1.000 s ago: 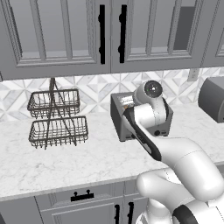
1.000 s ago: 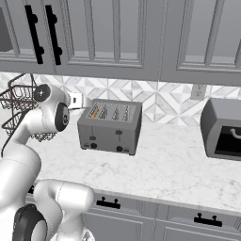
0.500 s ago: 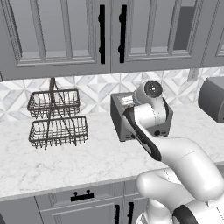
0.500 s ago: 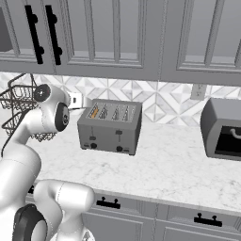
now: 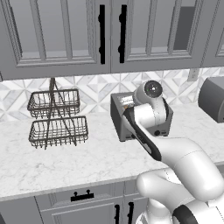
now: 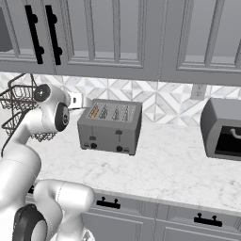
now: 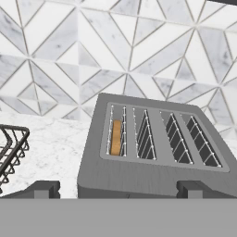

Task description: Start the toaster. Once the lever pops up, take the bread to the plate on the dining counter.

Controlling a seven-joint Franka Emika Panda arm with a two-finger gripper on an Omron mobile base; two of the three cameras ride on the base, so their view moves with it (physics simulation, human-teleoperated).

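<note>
The bread [image 7: 116,137] sits deep in the leftmost slot of the toaster [image 6: 110,126] on the table [image 6: 174,164]; light and crumbly, it wants a gentle pinch across its top crust. The end effector [image 7: 118,190] hangs open just before the toaster.

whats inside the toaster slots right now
The toaster has four top slots. The leftmost holds the bread, only its top edge showing. The other three look empty; the slice's lower part is hidden.
</note>
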